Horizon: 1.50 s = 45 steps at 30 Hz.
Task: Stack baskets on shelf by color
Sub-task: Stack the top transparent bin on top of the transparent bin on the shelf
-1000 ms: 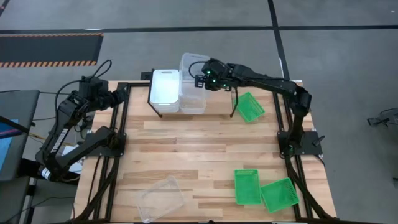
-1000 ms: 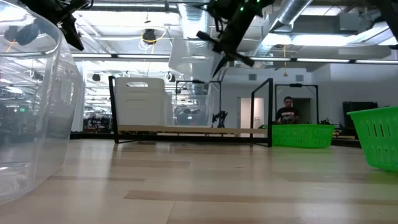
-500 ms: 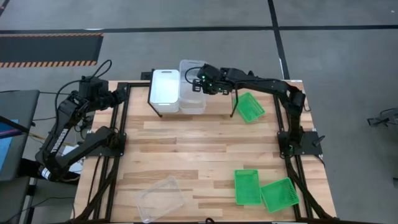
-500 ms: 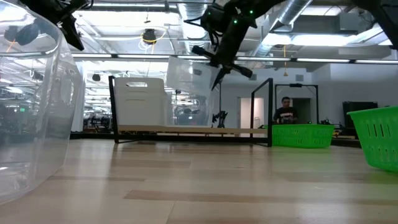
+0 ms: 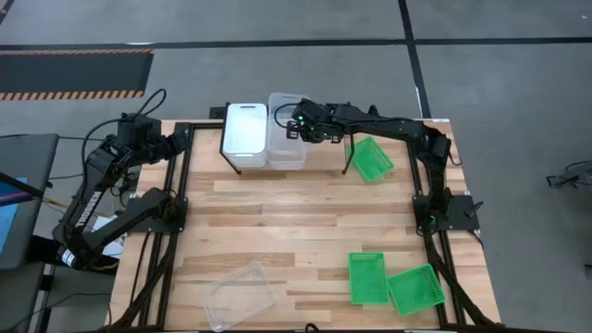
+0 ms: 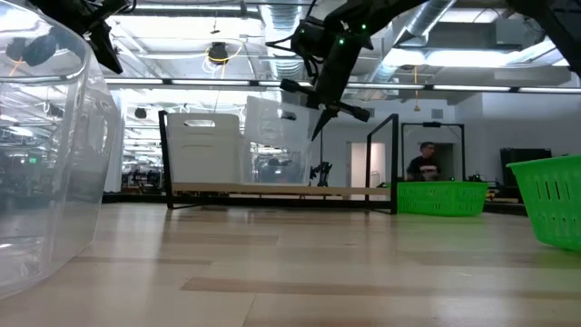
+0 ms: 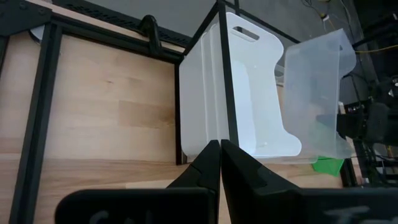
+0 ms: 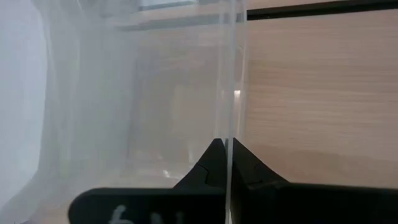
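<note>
Lower now — the right gripper (image 5: 298,125), pinched on a clear basket's (image 5: 283,116) wall, hangs it above the clear one on the shelf (image 6: 272,190); square up, then lower straight to nest. Left gripper (image 7: 219,163), fingers together, waits aside.

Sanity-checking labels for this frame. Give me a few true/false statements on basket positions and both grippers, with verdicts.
1. The right gripper is shut on the wall of a clear basket over the shelf. True.
2. A white basket stands on the shelf next to the clear one. True.
3. The left gripper is holding a green basket. False: it holds nothing, shut, back at the table's left rear corner.
4. Three green baskets are stacked on the shelf. False: one green basket lies by the shelf's right end, and two more green baskets lie near the table's front right.
5. Another clear basket lies at the table's front left. True.
</note>
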### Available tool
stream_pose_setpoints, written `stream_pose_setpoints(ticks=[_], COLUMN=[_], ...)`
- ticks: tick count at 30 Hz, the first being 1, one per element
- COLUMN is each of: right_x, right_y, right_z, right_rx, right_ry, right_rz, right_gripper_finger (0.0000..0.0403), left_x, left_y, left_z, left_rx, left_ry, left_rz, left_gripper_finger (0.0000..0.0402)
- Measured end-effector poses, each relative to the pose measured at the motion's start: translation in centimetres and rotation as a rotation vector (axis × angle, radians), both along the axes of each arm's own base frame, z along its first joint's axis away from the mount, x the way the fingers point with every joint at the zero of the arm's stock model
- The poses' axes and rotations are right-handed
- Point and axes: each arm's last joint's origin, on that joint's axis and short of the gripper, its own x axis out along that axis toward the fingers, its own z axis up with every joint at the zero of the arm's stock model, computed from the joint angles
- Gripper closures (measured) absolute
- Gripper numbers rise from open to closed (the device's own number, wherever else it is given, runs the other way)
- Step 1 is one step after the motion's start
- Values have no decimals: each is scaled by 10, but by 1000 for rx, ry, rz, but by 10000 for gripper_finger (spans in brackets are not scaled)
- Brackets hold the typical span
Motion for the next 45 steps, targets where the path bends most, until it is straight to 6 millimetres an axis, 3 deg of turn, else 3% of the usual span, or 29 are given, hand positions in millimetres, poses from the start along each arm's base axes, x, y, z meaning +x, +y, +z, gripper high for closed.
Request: stream_pose_setpoints(ticks=[25,41,45], right_x=[1,6,4], right_y=[2,1,-3], right_z=[-1,3,17], right_rx=[-3,-23,-52], right_ry=[4,-44,-87], right_rz=[15,132,155], right_gripper_finger=[322,212,195], left_x=[0,0,0], left_y=[0,0,0], left_z=[0,0,0], left_rx=[-1,-2,-2], left_ry=[-1,-3,-4], left_rz=[1,3,1], left_gripper_finger=[401,401,402])
